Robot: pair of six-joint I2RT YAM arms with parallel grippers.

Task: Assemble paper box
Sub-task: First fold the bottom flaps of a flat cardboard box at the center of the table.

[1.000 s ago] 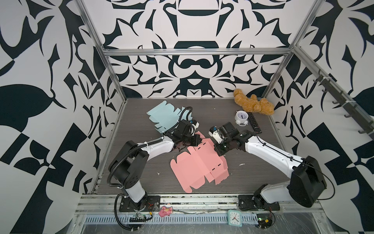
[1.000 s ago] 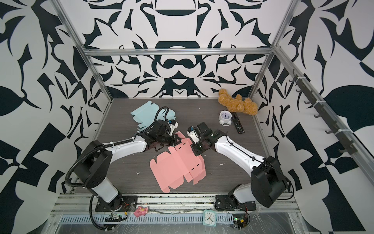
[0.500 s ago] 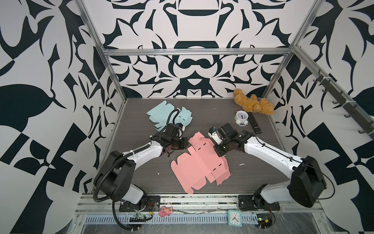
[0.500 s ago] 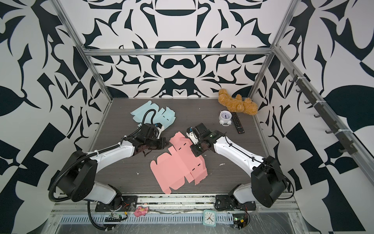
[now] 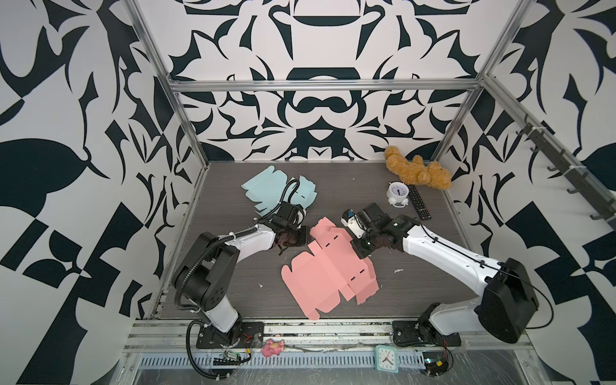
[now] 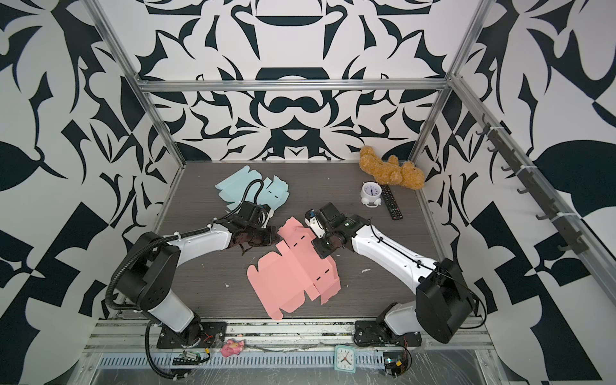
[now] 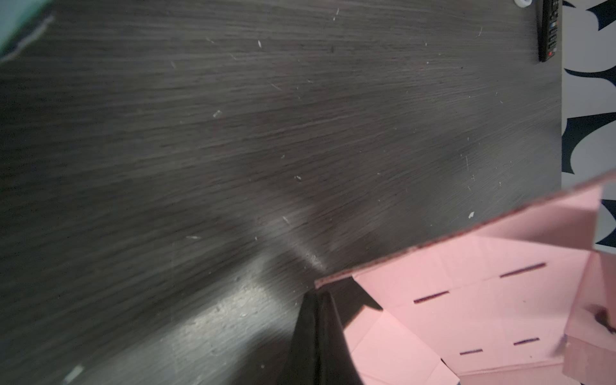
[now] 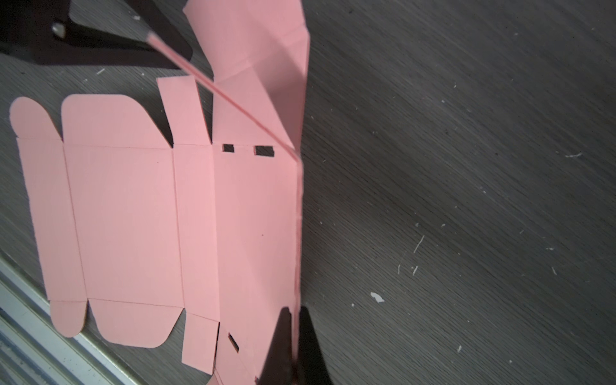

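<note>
Pink box blank (image 5: pixel 320 276) pinched at two spots.

Left gripper (image 5: pixel 308 234): jaws pressed together on the far-left corner of a lifted flap. In the left wrist view the card edge ends right at the black fingertips (image 7: pixel 306 333).

Right gripper (image 5: pixel 363 255): jaws closed on the blank's right edge. In the right wrist view thin pink card runs between the fingers (image 8: pixel 280 340).

Change vs. one second ago: the left gripper then lay over the blank's far flap. Half a second ago it had drawn off to the left. Now it sits at that flap's left corner, flap uncovered. Right gripper and blank unmoved.

Blank: die-cut, creased, mostly flat on the dark table (image 5: pixel 416 283), centre, between the two arms. Rounded tabs at near-left, small rectangular slots along two creases, right-hand strip raised off the table.

Outward: pale blue blank (image 5: pixel 263 185) far left, beyond the left gripper. White alarm clock (image 5: pixel 397 193) far right, dial numerals too small to read, just beside a black remote (image 5: pixel 419 206).
</note>
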